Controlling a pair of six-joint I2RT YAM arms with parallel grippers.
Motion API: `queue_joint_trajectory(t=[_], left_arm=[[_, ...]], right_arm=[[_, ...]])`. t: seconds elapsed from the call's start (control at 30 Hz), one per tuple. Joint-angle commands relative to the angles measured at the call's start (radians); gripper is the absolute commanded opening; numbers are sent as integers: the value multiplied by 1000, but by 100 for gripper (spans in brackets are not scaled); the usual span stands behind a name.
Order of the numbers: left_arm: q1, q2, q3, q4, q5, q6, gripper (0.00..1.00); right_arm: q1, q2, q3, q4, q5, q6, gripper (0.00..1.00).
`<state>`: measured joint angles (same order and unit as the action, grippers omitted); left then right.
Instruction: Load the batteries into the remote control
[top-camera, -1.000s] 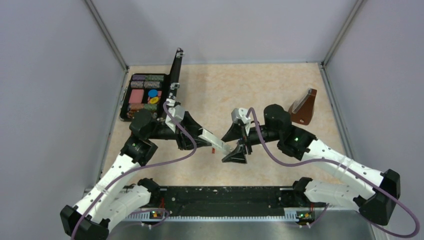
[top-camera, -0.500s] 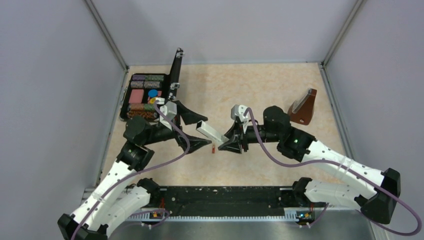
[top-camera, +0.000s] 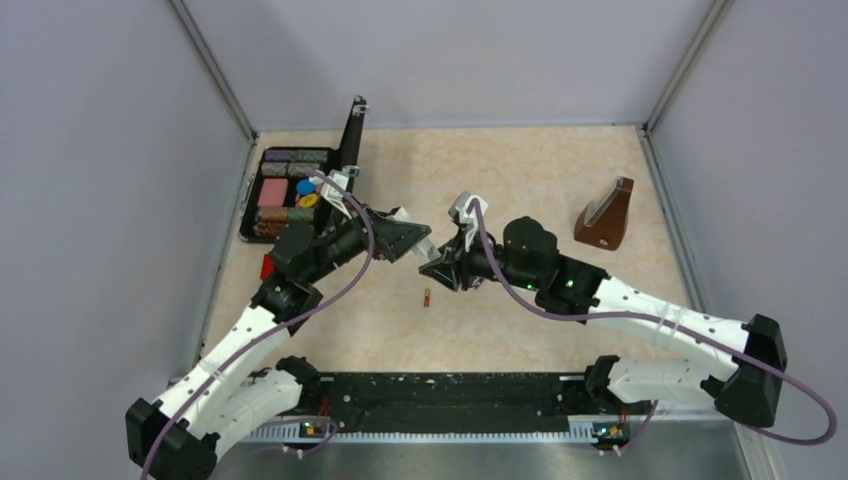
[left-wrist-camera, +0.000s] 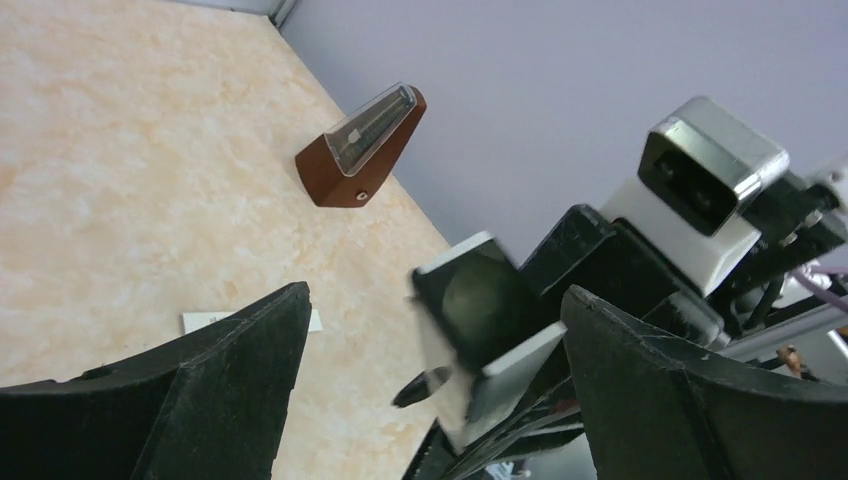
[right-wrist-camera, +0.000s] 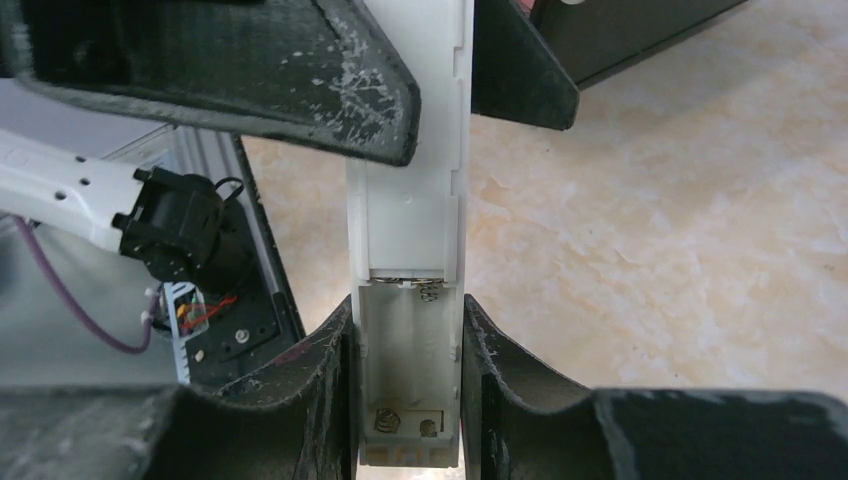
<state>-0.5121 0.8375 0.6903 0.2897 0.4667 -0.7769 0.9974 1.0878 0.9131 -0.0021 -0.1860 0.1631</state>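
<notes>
And there's the swap: a second ago the left gripper (left-wrist-camera: 435, 300) was carrying the remote control (right-wrist-camera: 410, 220) with the right one standing off beside it. Now the right gripper (right-wrist-camera: 408, 305) is clamped across the white bar, its fingers (right-wrist-camera: 500, 370) pressed against the long sides right at the open battery compartment (right-wrist-camera: 410, 360). The left gripper has let go, by the look of it: on its own wrist camera the fingers (left-wrist-camera: 230, 390) stand wide, with the remote's end floating between them and a clear gap on at least one side. The pair has also drifted toward the far edge, so the remote now hangs in the air over the middle of the worktop (top-camera: 520, 170), about halfway between the left and right edges. Look into that compartment: springs (right-wrist-camera: 428, 290) showing, nothing in it, not one cell loaded yet. The reddish battery (top-camera: 427, 297) hasn't budged, lying on the worktop just on the near-edge side of the two grippers. The dark purple battery I can't pick out from here. My read is that the left arm is being freed to go down for that battery while the right holds the bay steady. The metronome (top-camera: 607, 213) sits toward the right edge, well apart.
</notes>
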Motion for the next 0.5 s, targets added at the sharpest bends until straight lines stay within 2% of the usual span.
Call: queue_joint_trajectory(t=[0.0, 0.1, 0.2, 0.47], left_arm=[[-35, -13, 38, 26, -136, -107, 99], [-41, -23, 61, -93, -232, -112, 97], [-44, -43, 55, -174, -326, -135, 88], [-46, -29, 0, -86, -318, -183, 86]], right_arm=[[49, 51, 73, 59, 207, 60, 0], [61, 73, 91, 71, 288, 80, 0], [64, 93, 107, 65, 335, 94, 0], [77, 168, 166, 50, 337, 92, 0]])
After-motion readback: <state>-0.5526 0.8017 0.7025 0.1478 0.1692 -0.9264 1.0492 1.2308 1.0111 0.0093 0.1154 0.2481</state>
